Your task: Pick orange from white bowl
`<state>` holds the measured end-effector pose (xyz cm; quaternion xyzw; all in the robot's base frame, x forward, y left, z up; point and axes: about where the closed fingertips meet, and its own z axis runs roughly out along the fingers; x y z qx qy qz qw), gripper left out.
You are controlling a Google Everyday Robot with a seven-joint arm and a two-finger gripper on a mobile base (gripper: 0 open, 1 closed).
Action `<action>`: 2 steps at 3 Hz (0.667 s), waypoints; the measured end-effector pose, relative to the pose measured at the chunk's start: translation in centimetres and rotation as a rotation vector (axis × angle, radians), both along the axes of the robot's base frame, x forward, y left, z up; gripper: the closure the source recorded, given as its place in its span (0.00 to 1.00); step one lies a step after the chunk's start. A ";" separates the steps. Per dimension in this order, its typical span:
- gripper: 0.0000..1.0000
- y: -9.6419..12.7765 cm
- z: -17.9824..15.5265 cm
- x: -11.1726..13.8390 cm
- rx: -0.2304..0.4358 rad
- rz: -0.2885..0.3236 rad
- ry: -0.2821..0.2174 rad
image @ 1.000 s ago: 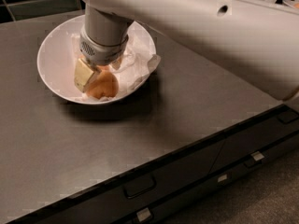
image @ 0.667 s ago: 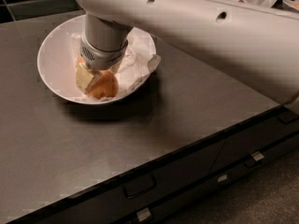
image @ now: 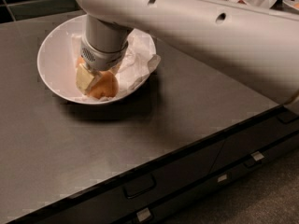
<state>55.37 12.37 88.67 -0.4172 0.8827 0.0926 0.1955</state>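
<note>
Compared with a second before, the arm [image: 196, 36] had come a little lower over the white bowl [image: 51, 55], and its grey wrist stood deeper inside the bowl, while the orange [image: 108, 86] lay at nearly the same place. The gripper [image: 96, 80] was down in the bowl, at its front part, pointing downwards. A pale yellow part of it was pressed against the left side of the orange. The other side was hidden under the wrist, so I cannot tell whether the gripper was clenched on the fruit or released. The orange rested on the crumpled white paper [image: 140, 62] that lined the bowl, close to the front rim. A small orange patch [image: 80, 60] showed just left of the wrist, too hidden to say what it was. The bowl stood on a dark table [image: 201, 106], towards its far left corner, and below the front edge of the table there were dark drawers [image: 140, 185].
</note>
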 end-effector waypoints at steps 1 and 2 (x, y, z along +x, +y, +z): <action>0.42 0.0 0.2 0.0 0.000 0.000 0.000; 0.42 0.1 -0.3 0.0 0.006 0.001 0.008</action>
